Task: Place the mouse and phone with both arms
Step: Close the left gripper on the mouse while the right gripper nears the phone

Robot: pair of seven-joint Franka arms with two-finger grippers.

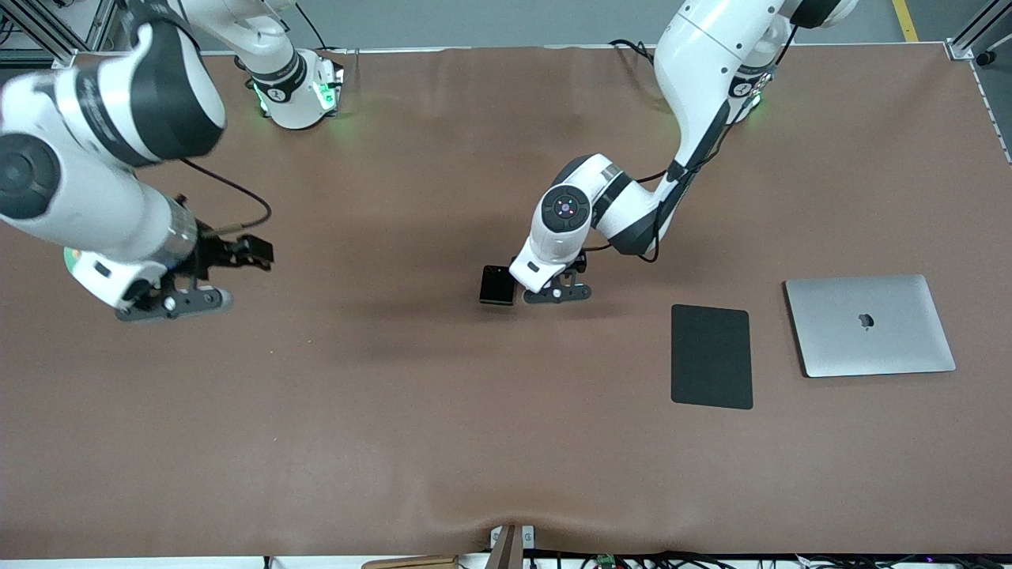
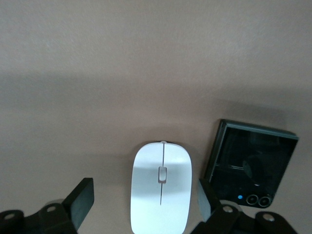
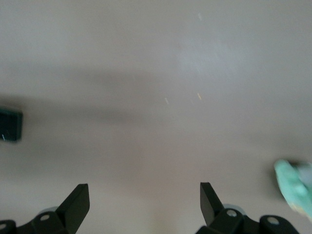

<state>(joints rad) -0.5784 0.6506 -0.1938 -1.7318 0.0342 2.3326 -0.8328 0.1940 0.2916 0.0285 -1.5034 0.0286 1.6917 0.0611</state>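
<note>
The white mouse (image 2: 161, 192) lies on the brown table between the open fingers of my left gripper (image 2: 144, 202), which sits low over it without touching it. In the front view the left gripper (image 1: 557, 294) hides the mouse. The black folded phone (image 1: 497, 284) lies flat right beside the mouse, toward the right arm's end; it also shows in the left wrist view (image 2: 251, 163), with its two lenses by one finger. My right gripper (image 1: 170, 302) is open and empty over bare table near the right arm's end, and its wrist view (image 3: 144, 204) shows the phone's edge (image 3: 9, 124) and a blurred green shape.
A matte black rectangular pad (image 1: 711, 356) and a shut silver laptop (image 1: 870, 325) lie toward the left arm's end of the table. A blurred green shape (image 3: 295, 187) shows at the edge of the right wrist view.
</note>
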